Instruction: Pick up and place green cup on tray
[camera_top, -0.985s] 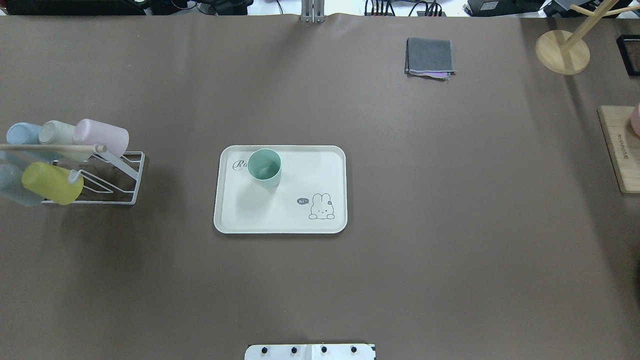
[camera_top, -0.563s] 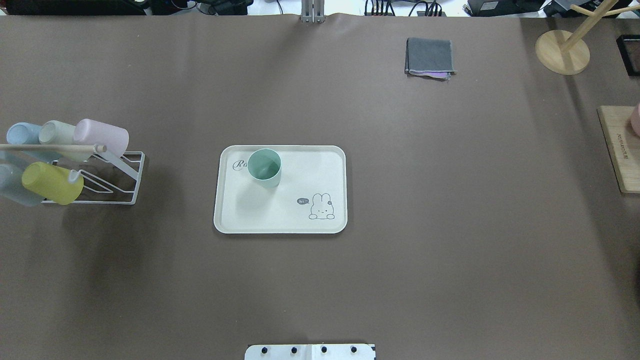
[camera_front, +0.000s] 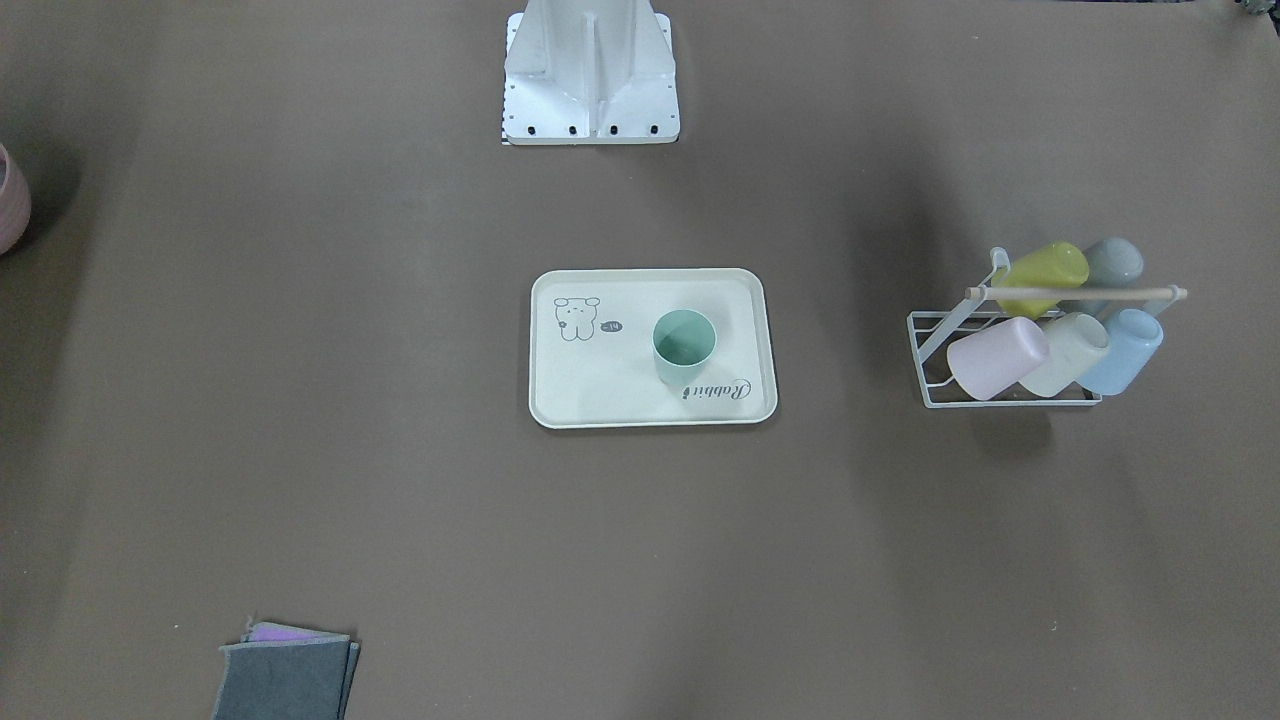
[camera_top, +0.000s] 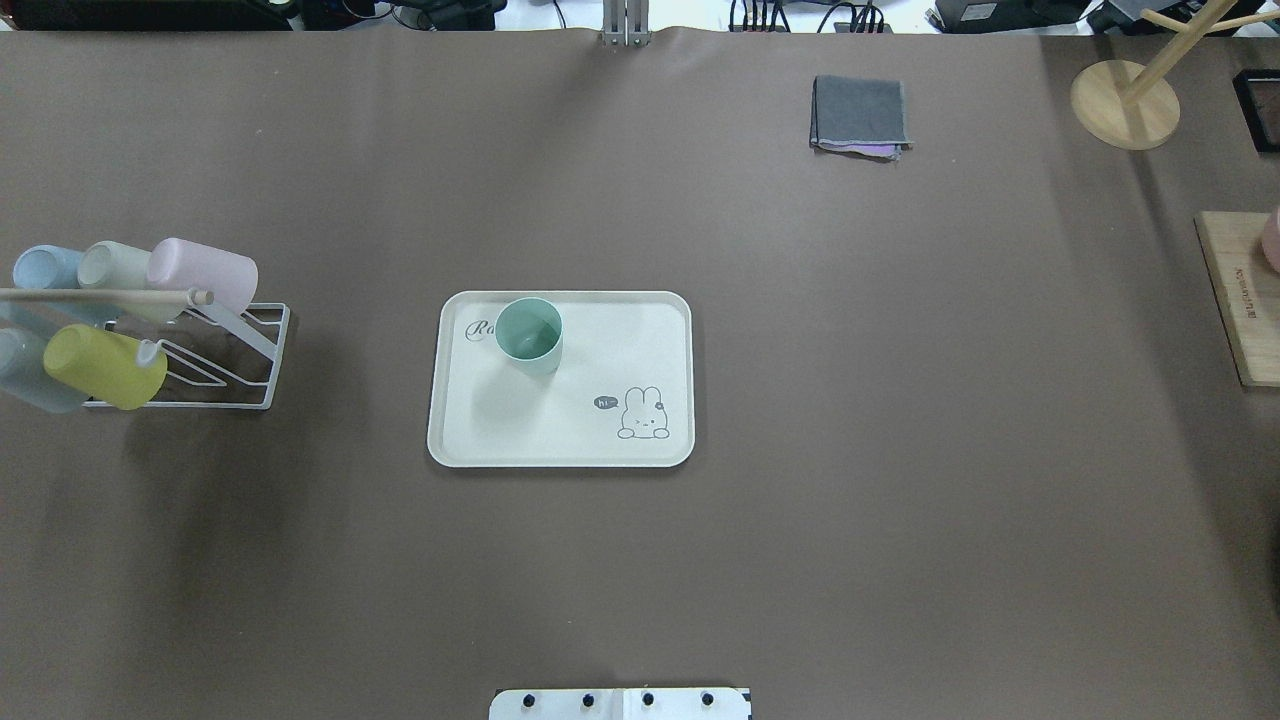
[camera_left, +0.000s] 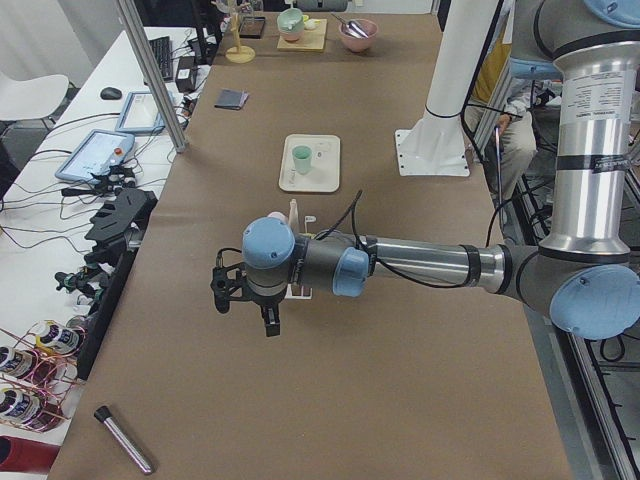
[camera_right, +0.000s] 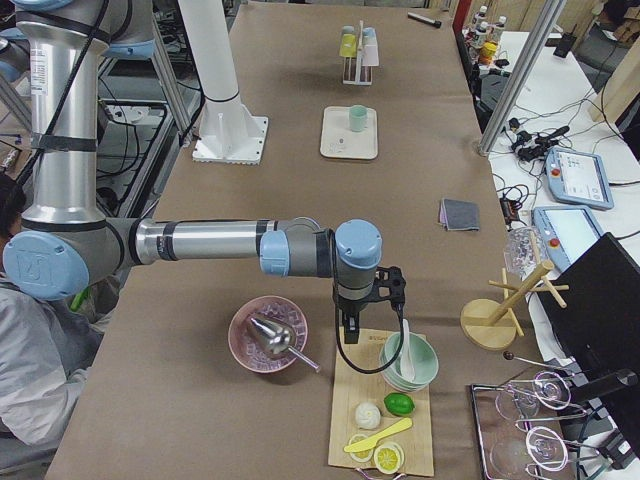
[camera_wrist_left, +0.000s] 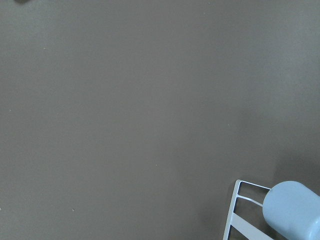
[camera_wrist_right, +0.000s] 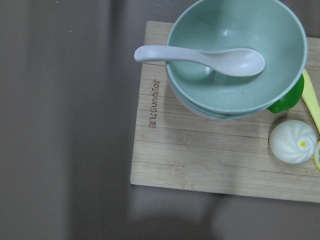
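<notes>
The green cup (camera_top: 529, 335) stands upright on the cream tray (camera_top: 600, 440), in its far-left part by the script; it also shows in the front view as the green cup (camera_front: 684, 345) on the tray (camera_front: 600, 395). Nothing holds the cup. My left gripper (camera_left: 246, 312) appears only in the exterior left view, hovering over bare table well away from the tray; I cannot tell whether it is open or shut. My right gripper (camera_right: 365, 325) appears only in the exterior right view, above a wooden board's edge, and I cannot tell its state either.
A white wire rack (camera_top: 215, 385) with several cups, one of them lime (camera_top: 100, 365), stands at the left. A folded grey cloth (camera_top: 860, 115) and a wooden stand (camera_top: 1125, 105) lie at the far right. The wooden board (camera_wrist_right: 210, 150) carries a green bowl (camera_wrist_right: 235, 75) with a spoon.
</notes>
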